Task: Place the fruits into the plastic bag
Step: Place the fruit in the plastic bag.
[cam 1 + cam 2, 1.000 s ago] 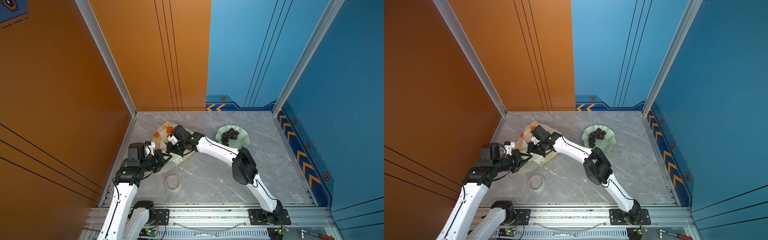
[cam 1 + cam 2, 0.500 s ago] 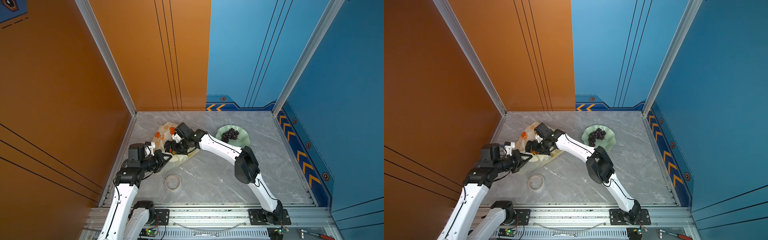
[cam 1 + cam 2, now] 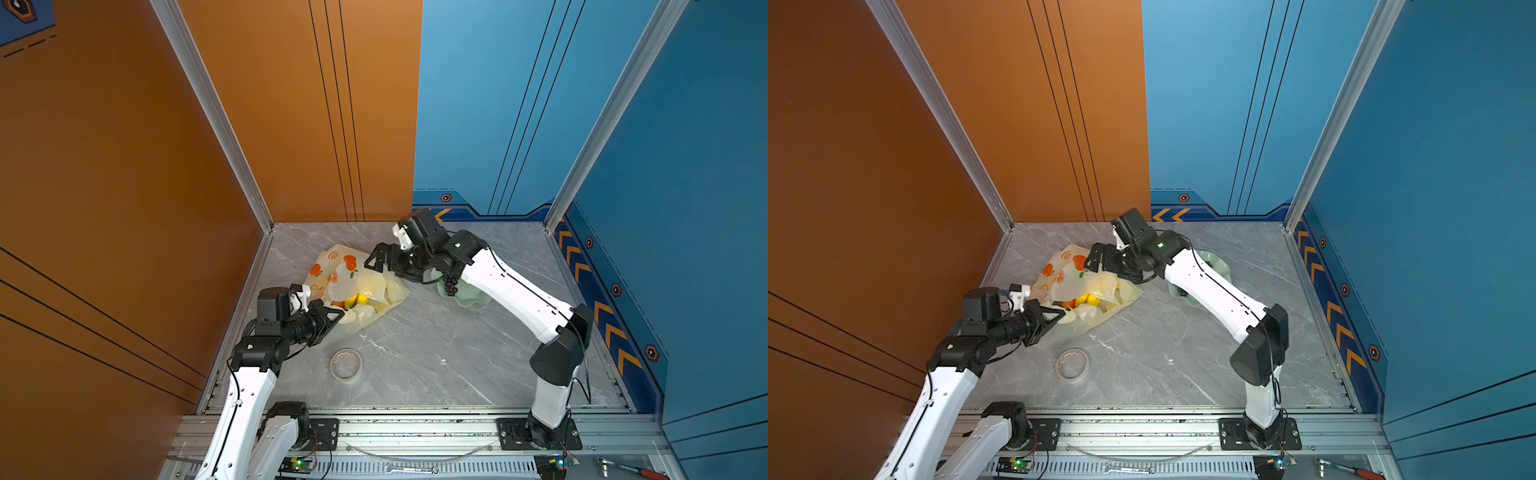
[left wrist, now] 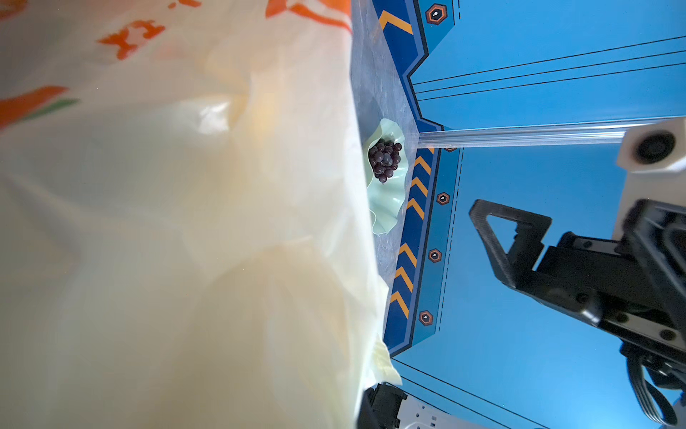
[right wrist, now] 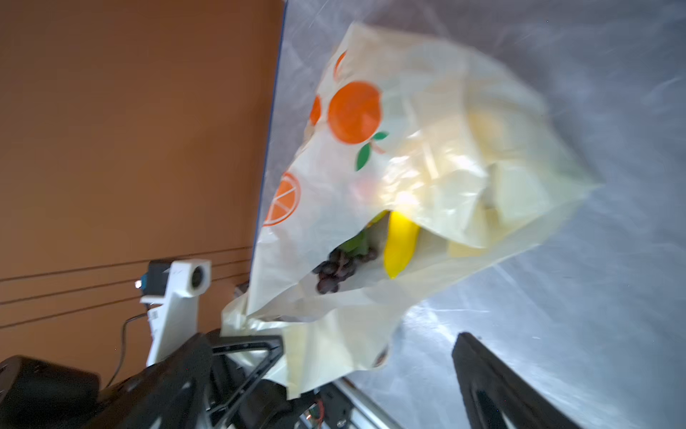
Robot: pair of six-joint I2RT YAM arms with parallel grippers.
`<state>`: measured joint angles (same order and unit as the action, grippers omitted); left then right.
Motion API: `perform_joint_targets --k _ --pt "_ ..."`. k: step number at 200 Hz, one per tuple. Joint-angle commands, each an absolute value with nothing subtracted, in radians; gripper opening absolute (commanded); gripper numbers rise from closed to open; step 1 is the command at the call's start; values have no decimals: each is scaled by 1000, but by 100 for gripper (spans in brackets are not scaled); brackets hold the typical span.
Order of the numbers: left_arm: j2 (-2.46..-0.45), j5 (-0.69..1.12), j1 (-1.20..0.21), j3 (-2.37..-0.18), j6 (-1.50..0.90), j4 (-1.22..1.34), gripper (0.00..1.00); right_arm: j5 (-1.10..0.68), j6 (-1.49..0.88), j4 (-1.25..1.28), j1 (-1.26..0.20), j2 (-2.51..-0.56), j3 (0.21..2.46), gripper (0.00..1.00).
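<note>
Bag [image 3: 353, 282] holds banana [image 5: 399, 241], grapes [image 5: 334, 269]; grape bunch [image 4: 385, 160] left on dish [image 4: 384, 211]. Left gripper [image 3: 334, 316] pinches bag rim; right gripper [image 3: 374, 258] spread wide, empty.

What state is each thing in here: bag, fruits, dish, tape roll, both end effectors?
plastic bag: lying on the table, mouth held open.
left end effector: shut on the plastic bag's edge.
right end effector: open, empty, near the bag.
banana: inside the bag, at its mouth.
bagged grapes: inside the bag, beside the banana.
dish grapes: in the dish, not bagged.
dish: on the table, holding only grapes.
tape roll: flat on the table, untouched.
</note>
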<state>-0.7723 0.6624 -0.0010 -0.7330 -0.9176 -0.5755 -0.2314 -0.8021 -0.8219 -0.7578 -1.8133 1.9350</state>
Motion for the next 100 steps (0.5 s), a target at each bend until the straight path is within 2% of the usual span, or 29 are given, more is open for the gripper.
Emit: perform_joint_targets --k 1,23,46,100 --pt "-775 678 2 -719 -922 -556 0 24 -784 -931 -657 -1677 1812 100" --pt "-781 675 3 -720 -925 -548 0 -66 -857 -839 -494 -1581 1612 100" --pt "-788 675 2 -719 -926 -546 0 -71 -870 -793 -385 -1518 1495 100" --pt "-797 684 1 -721 -930 -546 0 48 -881 -786 -325 -1448 1413 100"
